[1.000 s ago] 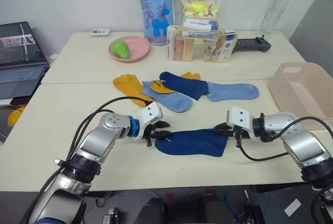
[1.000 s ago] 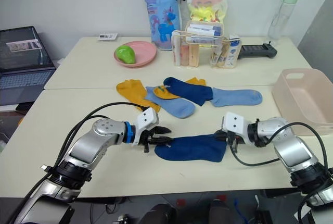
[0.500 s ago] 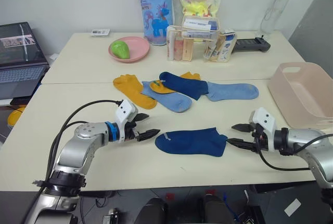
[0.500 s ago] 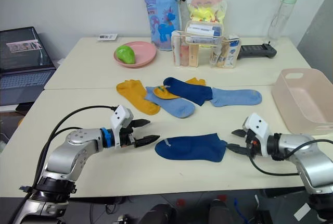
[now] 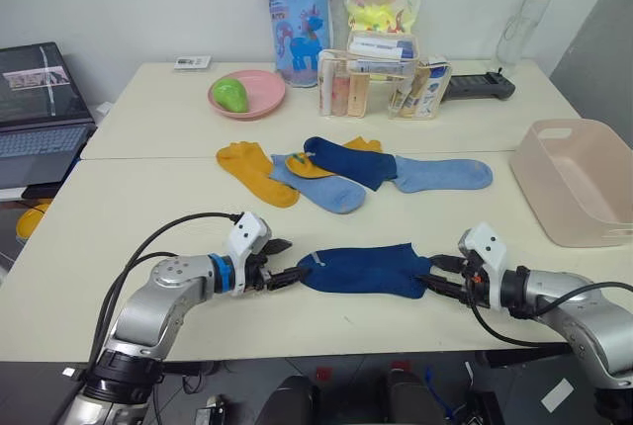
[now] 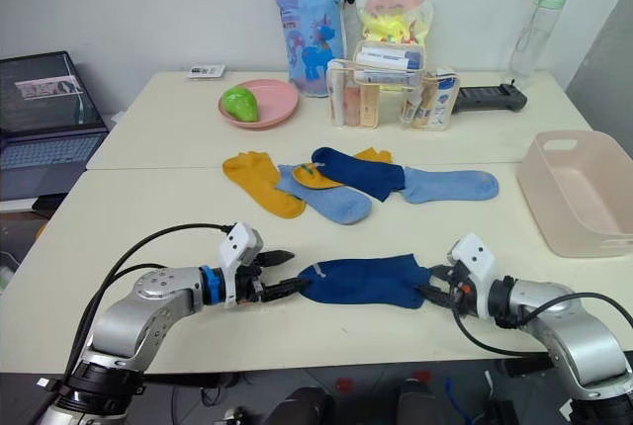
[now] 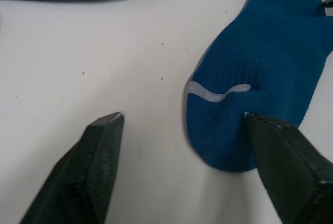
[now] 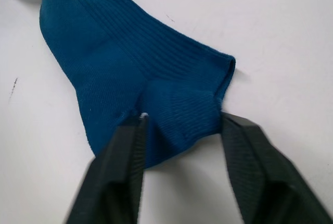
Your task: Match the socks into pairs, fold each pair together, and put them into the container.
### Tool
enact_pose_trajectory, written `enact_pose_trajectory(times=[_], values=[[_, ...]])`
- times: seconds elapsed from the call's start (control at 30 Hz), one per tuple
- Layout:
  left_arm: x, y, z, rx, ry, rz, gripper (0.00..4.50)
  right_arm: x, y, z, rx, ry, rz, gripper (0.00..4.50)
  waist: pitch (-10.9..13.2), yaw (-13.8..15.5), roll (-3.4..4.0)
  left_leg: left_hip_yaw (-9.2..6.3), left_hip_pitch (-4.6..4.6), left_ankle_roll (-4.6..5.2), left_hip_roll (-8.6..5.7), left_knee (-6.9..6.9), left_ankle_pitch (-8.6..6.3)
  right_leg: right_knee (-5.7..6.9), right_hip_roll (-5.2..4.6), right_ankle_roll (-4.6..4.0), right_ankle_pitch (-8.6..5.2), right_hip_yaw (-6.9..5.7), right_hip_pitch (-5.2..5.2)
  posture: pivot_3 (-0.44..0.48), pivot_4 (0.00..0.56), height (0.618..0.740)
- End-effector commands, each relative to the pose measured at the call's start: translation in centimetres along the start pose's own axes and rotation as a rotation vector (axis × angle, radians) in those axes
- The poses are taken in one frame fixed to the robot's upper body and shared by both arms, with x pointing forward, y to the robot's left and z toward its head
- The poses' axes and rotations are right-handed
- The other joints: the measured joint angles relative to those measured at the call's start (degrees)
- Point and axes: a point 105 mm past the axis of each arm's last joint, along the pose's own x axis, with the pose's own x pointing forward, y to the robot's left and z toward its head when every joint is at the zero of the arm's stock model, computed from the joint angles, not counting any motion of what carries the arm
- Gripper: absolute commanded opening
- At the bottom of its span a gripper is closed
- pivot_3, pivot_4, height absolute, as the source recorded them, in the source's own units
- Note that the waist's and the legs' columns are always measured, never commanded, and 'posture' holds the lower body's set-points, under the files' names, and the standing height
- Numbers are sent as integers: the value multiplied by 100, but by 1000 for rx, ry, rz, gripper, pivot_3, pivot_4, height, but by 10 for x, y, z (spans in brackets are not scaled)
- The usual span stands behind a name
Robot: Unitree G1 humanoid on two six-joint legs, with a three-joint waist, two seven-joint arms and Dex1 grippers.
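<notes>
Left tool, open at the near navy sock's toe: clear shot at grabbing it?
Probably yes. The left tool is open at the toe of the navy sock, one finger touching it, bare table around. The right tool straddles the other end.

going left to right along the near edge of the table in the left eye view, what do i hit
left gripper → dark navy sock → right gripper
</notes>
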Motion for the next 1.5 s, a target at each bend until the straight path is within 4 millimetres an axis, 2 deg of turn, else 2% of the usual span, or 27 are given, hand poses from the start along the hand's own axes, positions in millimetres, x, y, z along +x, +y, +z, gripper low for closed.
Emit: enact_pose_trajectory(times=[0.03,0.13,0.3,0.33,0.47,0.73,0.93,1.17,1.23,1.27,1.33,1.37,1.43,1.5], values=[[-1,-6,-3,-6,16,-39,2714,-2,1,11,-38,-36,4,1077,0,-1,0,0,0,0,0,0,0,0,0,0,0,0,0,0,150,740],[-2,-11,-6,-18,28,-57,1693,-2,1,12,-41,-36,3,0,0,-3,0,0,0,0,1,-1,0,0,0,0,0,0,0,0,150,740],[-3,-17,-7,-36,22,-70,94,-3,2,13,-42,-34,20,0,0,-3,0,-1,0,0,1,-1,0,-1,0,0,0,0,0,0,150,740],[-3,-17,-7,-38,22,-69,35,-3,3,13,-43,-33,25,0,0,-2,0,0,0,0,1,-1,0,-1,0,0,0,0,0,0,150,740],[-5,-20,-7,-44,19,-73,35,-4,4,14,-42,-31,34,0,0,-1,0,0,0,0,1,-2,0,-1,0,0,0,0,0,0,150,740],[-4,-42,-1,-44,12,-141,35,-22,6,8,-27,32,75,0,1,4,0,-5,-2,1,1,-2,-1,-4,0,0,0,1,2,0,150,740],[6,-40,-4,-9,17,-119,35,-24,-4,6,-38,34,29,0,1,5,-1,0,-1,1,1,-3,-1,-4,0,0,0,0,2,0,150,740],[10,-33,-12,61,52,-84,35,-20,-5,1,-58,51,28,0,1,8,-1,0,-1,1,1,-2,-1,-4,0,0,0,-1,2,0,150,740],[11,-30,-8,73,25,-61,35,-21,-6,2,-76,44,18,0,1,12,-1,-1,-1,1,1,-2,-1,-4,0,0,0,-1,2,0,150,740],[11,-29,-5,71,7,-52,9,-21,-7,2,-83,41,8,229,1,14,-1,-1,-1,1,1,-2,-1,-4,0,0,0,-1,2,0,150,740],[10,-29,-1,68,-15,-57,424,-23,-10,2,-92,41,-2,655,1,18,-1,0,-1,1,1,-2,-1,-4,0,0,0,0,3,0,150,740],[9,-30,-1,69,-16,-60,650,-23,-11,2,-101,40,-10,1041,1,18,-1,-1,-1,1,1,-2,-1,-4,0,0,0,-1,2,0,150,740],[6,-27,1,83,-25,-49,1244,-25,-17,6,-115,24,-55,1737,1,17,0,-1,-1,1,1,-2,-1,-4,0,0,0,0,2,0,150,740],[-3,-16,13,73,-62,4,1880,-31,-22,20,-144,-35,-101,2445,1,18,-1,-1,-1,1,1,-2,-1,-4,0,0,0,-1,2,0,150,740]])
